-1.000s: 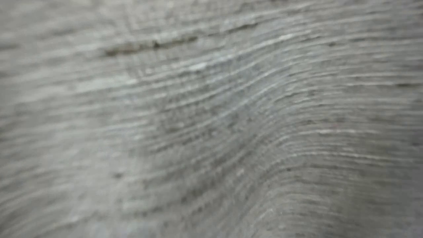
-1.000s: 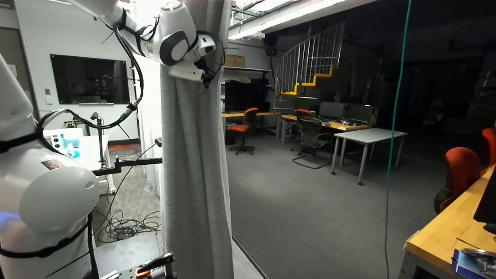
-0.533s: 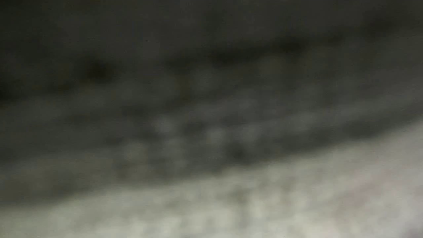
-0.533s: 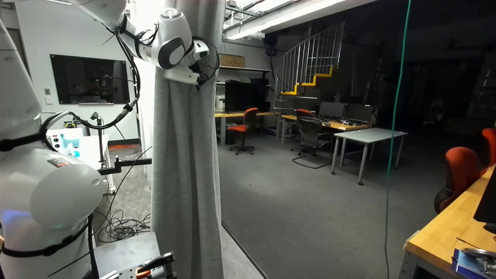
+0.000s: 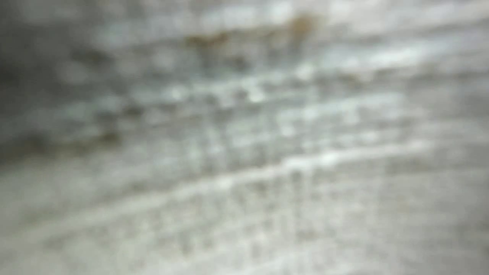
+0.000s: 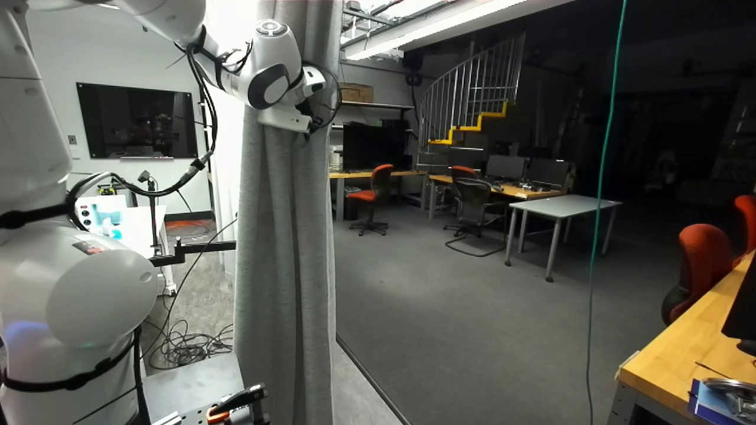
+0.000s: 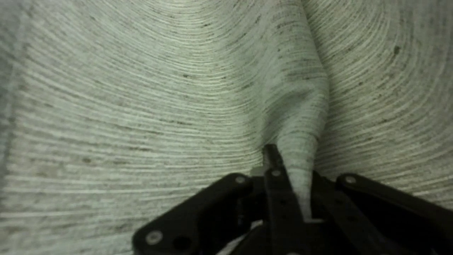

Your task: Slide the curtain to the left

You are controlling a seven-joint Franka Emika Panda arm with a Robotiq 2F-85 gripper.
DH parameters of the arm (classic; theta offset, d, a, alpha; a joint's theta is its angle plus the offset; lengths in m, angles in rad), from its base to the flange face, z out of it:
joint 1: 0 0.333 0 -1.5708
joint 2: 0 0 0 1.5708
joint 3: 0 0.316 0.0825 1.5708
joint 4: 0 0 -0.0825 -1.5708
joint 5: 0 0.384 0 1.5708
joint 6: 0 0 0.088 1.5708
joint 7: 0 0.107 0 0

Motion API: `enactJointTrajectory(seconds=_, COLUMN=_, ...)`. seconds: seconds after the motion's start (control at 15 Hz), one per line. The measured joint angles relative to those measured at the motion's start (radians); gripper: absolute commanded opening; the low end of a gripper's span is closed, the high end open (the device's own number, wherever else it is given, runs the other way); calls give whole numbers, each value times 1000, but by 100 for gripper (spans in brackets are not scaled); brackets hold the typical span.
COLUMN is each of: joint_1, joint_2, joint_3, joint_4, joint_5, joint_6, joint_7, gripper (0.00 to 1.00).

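The tool (image 7: 293, 173) is clamped on a narrow fold (image 7: 300, 131) of the grey curtain (image 6: 283, 254): in the wrist view the fold runs in between the fingers (image 7: 279, 193), and the rest of the curtain spreads to both sides. In an exterior view the curtain hangs bunched above, behind and below the tool.

The likeliest trouble, as I judge it, is the fold slipping free, because the pinch is slim; a hasty pull, or a curtain that sticks at the top, would work it loose. With just one point held, the length below the tool may lag, twist or swing instead of sliding. The black bar (image 6: 207, 247), lower than the tool and toward the arm base (image 6: 94, 295), could catch it; I cannot tell whether the bar touches the curtain or passes behind. The cable (image 6: 340, 96) looping beside the tool could snag too.

The curtain's upper and lower ends are cut off, so binding above the tool would go unseen. The fold partly hides one finger in the wrist view. In an exterior view there is nothing but blurred grey cloth (image 5: 244, 191), probably the curtain from very near, the tool not visible. Which direction counts as left is unclear, so progress is hard to judge.
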Motion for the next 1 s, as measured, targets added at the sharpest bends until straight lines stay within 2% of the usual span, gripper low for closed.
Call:
enactJointTrajectory(seconds=0.6, joint_1=-41, joint_2=3, joint_3=-68, joint_4=-22, joint_5=10, joint_6=0, joint_7=-10, gripper=0)
enactJointTrajectory(seconds=1.0, joint_1=-86, joint_2=10, joint_3=-80, joint_4=-24, joint_5=-49, joint_6=2, joint_7=11, gripper=0)
